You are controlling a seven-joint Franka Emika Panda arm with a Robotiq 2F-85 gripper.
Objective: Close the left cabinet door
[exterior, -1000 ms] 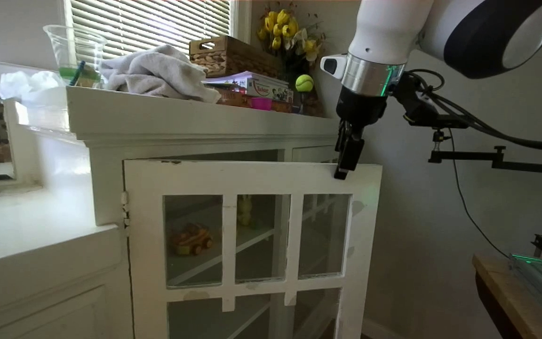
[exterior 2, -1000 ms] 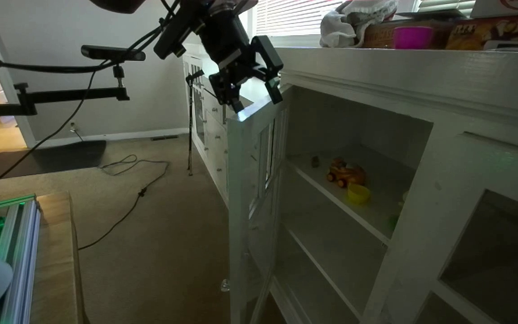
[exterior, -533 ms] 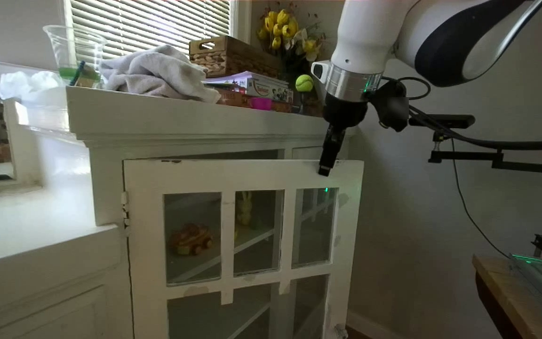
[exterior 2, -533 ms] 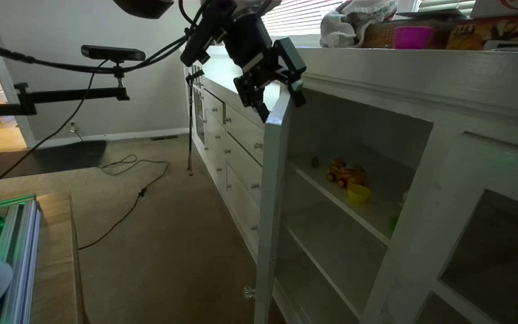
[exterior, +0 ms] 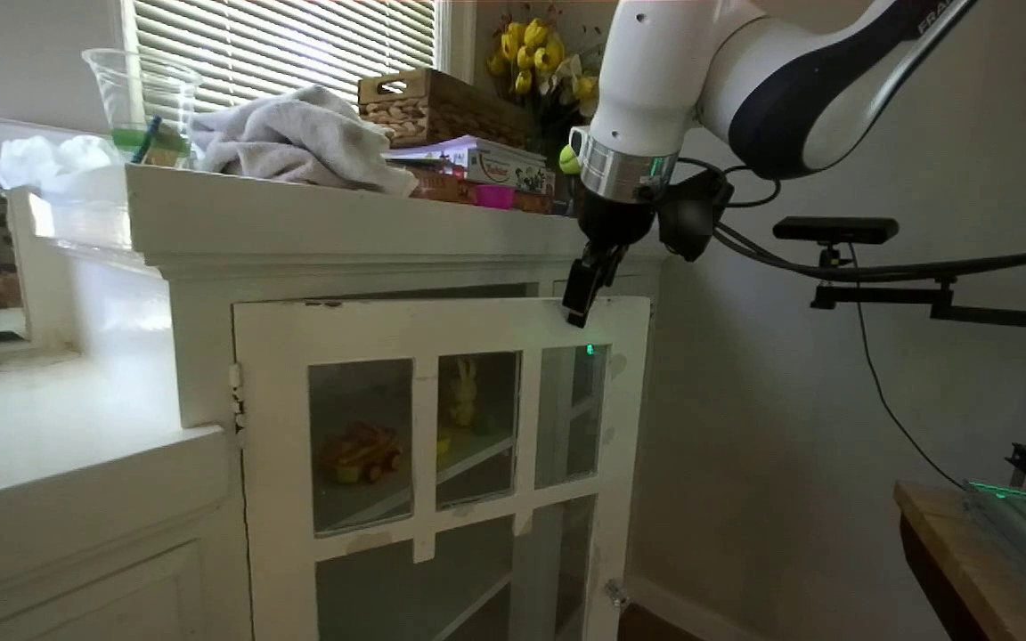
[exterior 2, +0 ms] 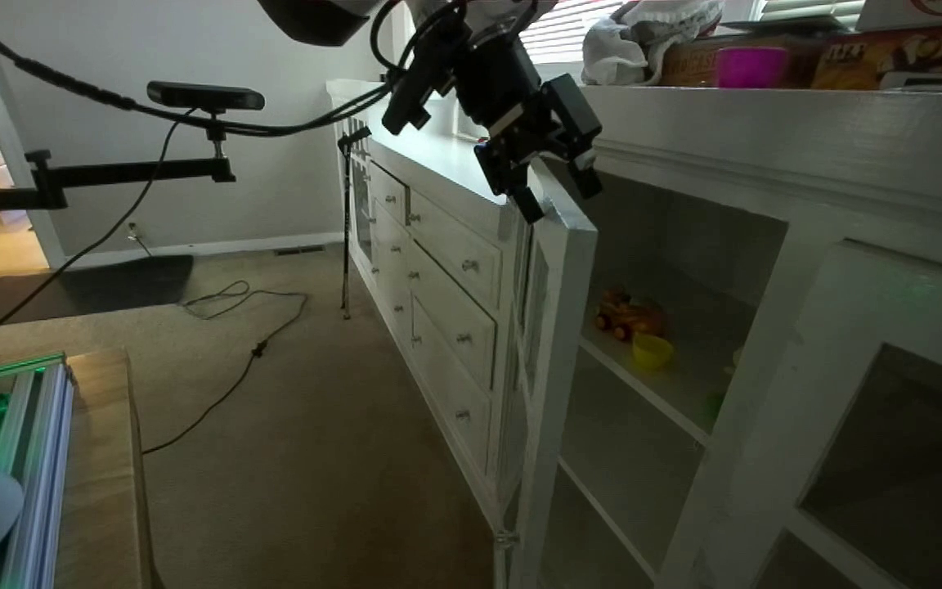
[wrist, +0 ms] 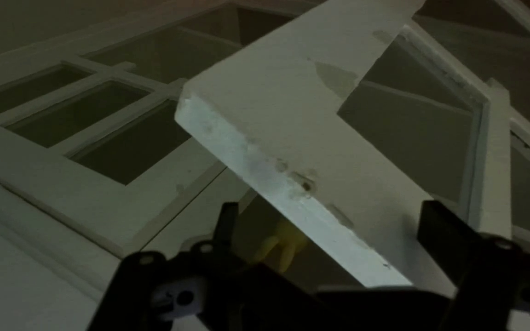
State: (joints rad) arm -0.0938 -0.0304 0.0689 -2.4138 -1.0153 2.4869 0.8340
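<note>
The left cabinet door (exterior: 425, 445) stands ajar beneath the front edge of the counter (exterior: 370, 223), its hinges (exterior: 236, 375) toward the left corner as seen in an exterior view. The tool (exterior 2: 558, 195) hangs over the door's top edge with its jaws spread, one on either side of the chipped white wood; whether they touch it cannot be told. Past the door, an orange toy vehicle (exterior 2: 633, 315) rests on a shelf (exterior 2: 647, 390), with a yellow cup (exterior 2: 651, 352) just beside it. A rumpled grey towel (exterior: 290, 138) and a pink cup (exterior 2: 751, 67) sit close to the counter's front edge, the towel nearer that left corner.
</note>
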